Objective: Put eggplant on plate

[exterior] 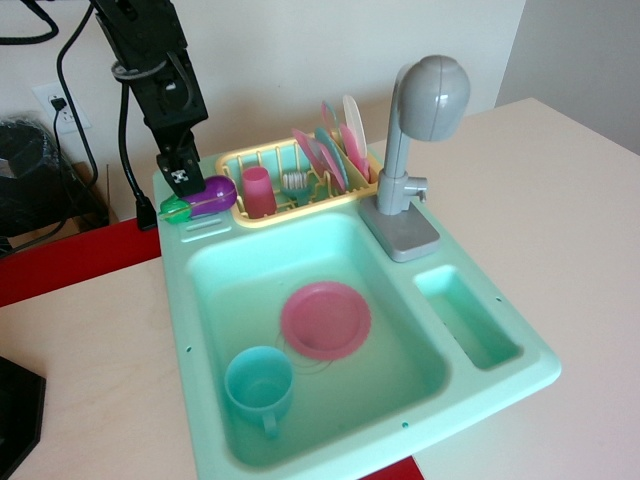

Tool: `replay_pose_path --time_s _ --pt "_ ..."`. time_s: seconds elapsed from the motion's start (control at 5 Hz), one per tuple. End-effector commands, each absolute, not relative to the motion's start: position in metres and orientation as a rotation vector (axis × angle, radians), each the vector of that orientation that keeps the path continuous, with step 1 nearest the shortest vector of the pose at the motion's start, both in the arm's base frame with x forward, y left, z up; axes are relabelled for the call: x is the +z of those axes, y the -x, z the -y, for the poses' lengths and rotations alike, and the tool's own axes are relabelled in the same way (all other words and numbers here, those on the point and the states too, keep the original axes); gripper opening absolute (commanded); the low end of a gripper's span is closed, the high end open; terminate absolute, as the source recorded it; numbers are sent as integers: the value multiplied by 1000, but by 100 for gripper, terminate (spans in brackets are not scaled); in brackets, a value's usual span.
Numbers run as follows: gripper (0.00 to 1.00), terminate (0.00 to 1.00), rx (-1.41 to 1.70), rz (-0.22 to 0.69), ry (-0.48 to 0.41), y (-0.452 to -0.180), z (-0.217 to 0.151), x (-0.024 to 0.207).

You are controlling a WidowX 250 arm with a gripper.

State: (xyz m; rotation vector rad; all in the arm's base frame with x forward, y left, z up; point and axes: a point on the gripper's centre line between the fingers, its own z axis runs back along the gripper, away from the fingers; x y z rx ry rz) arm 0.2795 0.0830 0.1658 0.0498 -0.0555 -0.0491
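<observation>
The purple eggplant (210, 194) with its green cap (175, 209) pointing left is at the sink's back left corner, just above the ledge. My gripper (184, 180) comes down from above and its fingers are open just above the eggplant's cap end. The round pink plate (326, 320) lies flat in the basin of the teal sink (500, 385), in front of and to the right of the gripper.
A teal cup (259, 385) stands in the basin at the front left, beside the plate. A yellow dish rack (300, 205) at the back holds a pink cup (258, 190) and upright plates (335, 150). A grey faucet (420, 120) stands at the back right.
</observation>
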Motion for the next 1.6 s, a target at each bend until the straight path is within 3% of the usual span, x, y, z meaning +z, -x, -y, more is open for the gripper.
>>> replay_pose_path --time_s 0.0,1.2,1.4 --pt "100 0 -49 55 -50 -280 -83 166" --pt "100 0 0 72 -96 -304 -83 137" --pt "0 0 6 93 -131 -302 -82 138"
